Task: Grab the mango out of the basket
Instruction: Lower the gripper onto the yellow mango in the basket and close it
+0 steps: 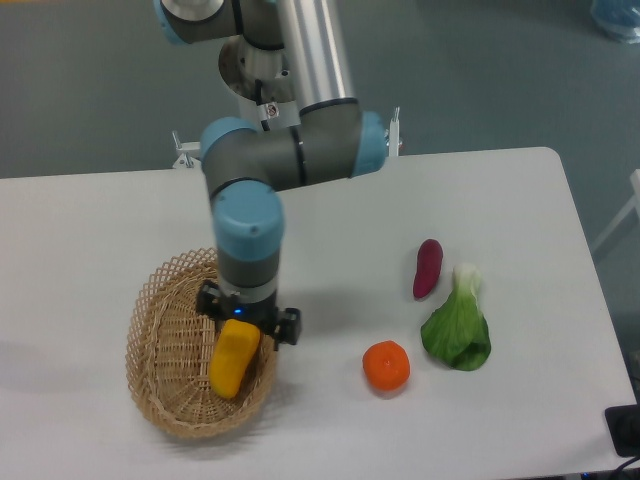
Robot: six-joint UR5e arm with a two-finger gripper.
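Camera view from overhead: the claw (247,318) hangs right over the basket (158,385) at the left of the white surface (90,235), directly above the far end of the mango (234,357). Mango lies inside the basket, on its right half. The claw is spread wide open; its fingers are visible at either side of the wrist. Off to the right sit an orange (386,366), a sweet potato (427,268) and a bok choy (458,328).
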